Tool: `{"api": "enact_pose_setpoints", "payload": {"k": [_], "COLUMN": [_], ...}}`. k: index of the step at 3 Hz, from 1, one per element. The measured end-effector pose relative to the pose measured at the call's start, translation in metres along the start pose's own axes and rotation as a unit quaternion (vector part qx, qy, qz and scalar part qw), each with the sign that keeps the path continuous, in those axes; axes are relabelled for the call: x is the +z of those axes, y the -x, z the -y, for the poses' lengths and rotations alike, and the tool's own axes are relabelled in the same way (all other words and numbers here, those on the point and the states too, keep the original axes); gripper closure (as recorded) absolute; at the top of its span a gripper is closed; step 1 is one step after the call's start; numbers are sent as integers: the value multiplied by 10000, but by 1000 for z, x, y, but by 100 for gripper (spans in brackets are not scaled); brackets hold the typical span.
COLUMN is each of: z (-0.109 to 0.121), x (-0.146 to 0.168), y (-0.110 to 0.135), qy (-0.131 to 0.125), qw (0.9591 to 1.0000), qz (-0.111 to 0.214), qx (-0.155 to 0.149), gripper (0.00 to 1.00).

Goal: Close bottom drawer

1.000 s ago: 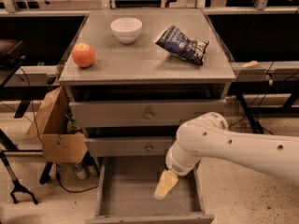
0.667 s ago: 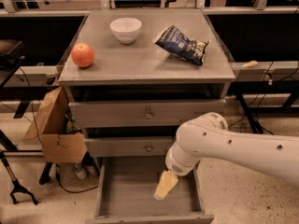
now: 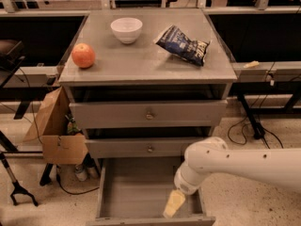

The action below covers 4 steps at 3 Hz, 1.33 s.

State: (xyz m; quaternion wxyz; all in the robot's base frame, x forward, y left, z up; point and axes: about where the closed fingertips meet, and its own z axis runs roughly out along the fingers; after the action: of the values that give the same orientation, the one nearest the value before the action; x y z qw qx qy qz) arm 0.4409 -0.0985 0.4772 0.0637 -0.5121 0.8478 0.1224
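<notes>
So the bottom drawer is still pulled all the way out from under the front edge of the desk, grey plank floor fully showing. The two drawers above it are shut.

The only change from a second ago is that the arm has dropped and slid toward the drawer's front. The gripper now hangs inside the drawer box over the floor, near its front right corner and just behind the front panel. Honestly can't tell if the gripper is apart or together, it just reads as one pale yellowish tip.

The drawer itself doesn't look like it has budged. My guess is it's still getting into position for the push, so the actual closing hasn't started.
</notes>
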Motion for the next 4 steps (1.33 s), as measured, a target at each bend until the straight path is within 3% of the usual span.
{"api": "enact_pose_setpoints", "payload": {"k": [1,2,4], "z": [-4,-13,-29], "x": [68,133,252], "y": [-39,-64,-124], "qy": [562,1057,1760], "qw": [9979,9932,9803], "qz": [135,315,457], "qx": [302,364,772], "gripper": [18,41,88]}}
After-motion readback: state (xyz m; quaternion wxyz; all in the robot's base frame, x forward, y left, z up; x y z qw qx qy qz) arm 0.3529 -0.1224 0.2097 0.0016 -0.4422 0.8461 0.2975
